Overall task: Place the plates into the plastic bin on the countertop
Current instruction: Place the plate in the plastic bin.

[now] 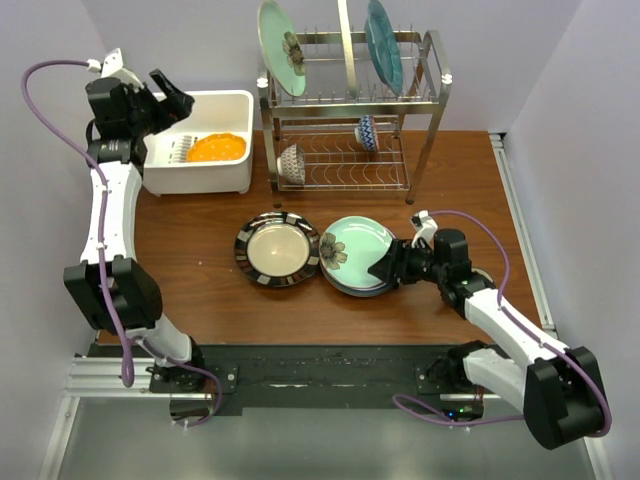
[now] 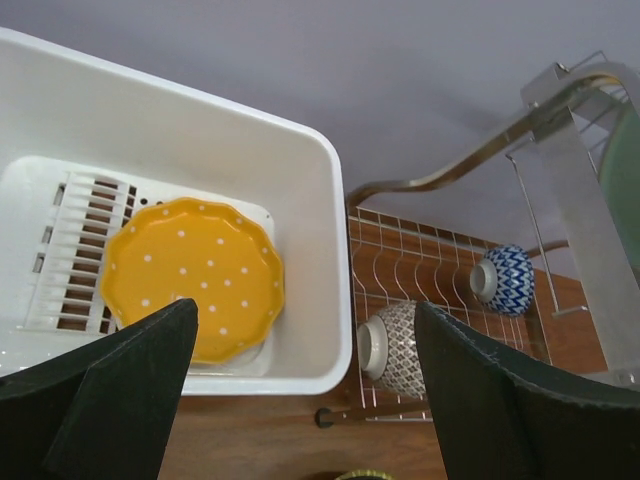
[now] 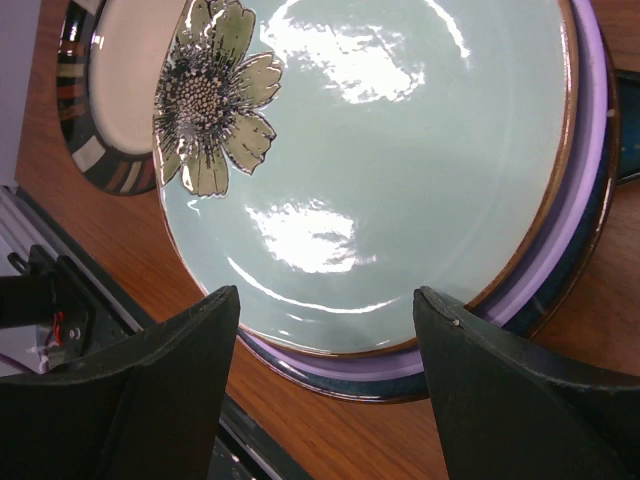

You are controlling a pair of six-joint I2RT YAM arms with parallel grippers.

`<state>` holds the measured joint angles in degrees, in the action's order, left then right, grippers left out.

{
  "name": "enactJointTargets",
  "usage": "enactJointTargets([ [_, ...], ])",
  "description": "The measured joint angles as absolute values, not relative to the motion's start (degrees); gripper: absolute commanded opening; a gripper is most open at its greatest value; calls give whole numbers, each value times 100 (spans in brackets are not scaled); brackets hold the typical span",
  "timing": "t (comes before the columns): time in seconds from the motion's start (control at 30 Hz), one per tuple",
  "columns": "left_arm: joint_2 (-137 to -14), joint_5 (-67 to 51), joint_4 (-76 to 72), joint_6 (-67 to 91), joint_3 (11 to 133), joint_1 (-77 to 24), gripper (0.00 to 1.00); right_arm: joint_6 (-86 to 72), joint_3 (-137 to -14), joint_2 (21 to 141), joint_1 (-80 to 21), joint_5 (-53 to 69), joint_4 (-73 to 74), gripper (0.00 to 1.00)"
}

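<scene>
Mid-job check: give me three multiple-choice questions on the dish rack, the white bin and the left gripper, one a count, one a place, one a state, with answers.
1. How many bowls sit on the lower tier of the rack?
A one. B four. C two.

2. Where is the orange plate?
A in the white bin. B on the rack's top tier. C on the rack's lower tier.

3. What state is the left gripper in?
A shut on the orange plate. B open, holding nothing. C shut on the bin's rim.

Answers:
1 C, one grey-patterned and one blue-patterned bowl show there.
2 A, the plate lies flat on the bin's slotted floor.
3 B, its fingers stand wide apart, touching nothing.
</scene>
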<state>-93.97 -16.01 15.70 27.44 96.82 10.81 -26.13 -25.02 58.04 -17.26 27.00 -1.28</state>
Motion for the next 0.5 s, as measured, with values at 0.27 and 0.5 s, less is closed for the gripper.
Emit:
enactJointTargets([
  [0.27, -8611, -1782, 1555, 2703, 8624, 773, 94, -2582, -2775, 5728, -1726, 2300, 462, 74],
  [0.5, -8031, -1802, 1715, 2519, 7728, 349, 94, -2589, -2982, 5590, -1726, 2134, 836, 74],
])
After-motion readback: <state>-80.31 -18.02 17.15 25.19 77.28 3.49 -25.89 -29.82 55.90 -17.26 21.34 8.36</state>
